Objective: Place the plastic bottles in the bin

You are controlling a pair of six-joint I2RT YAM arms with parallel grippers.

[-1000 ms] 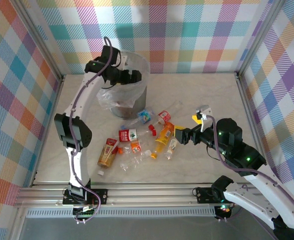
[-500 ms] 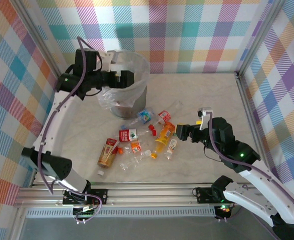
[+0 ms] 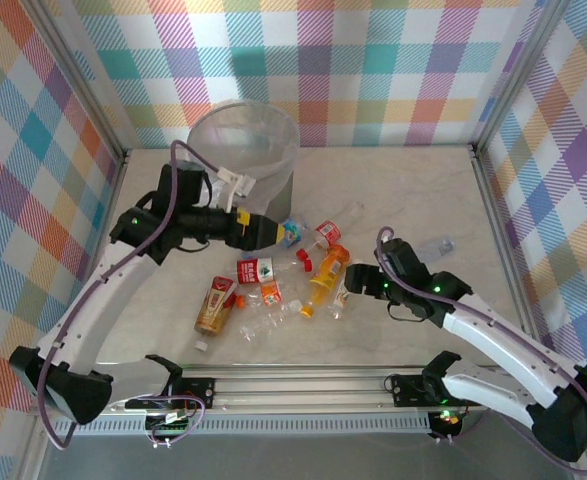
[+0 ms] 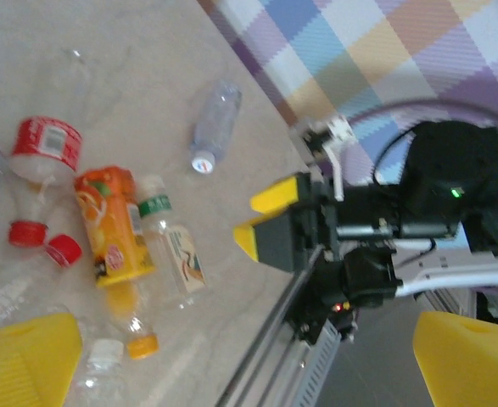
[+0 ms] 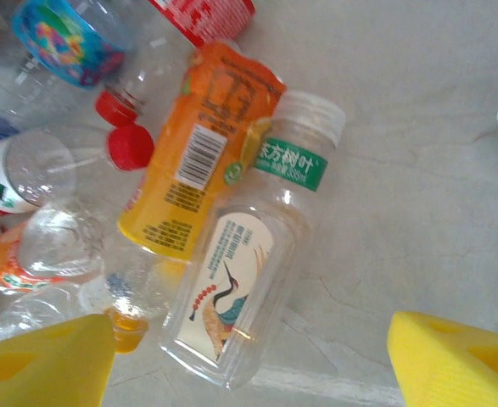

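Plastic bottles heaped on table beside bin, most left to move. Left gripper spread wide, empty; right gripper apart, still above clear green-banded bottle, not yet clamped.

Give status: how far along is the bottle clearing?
Done: can't confirm; the inside of the bin is unreadable. In hand: nothing gripped; right gripper is still above the green-labelled clear bottle, jaws open; left gripper open, empty. Left: the bottle pile and a stray clear bottle lie on the table.
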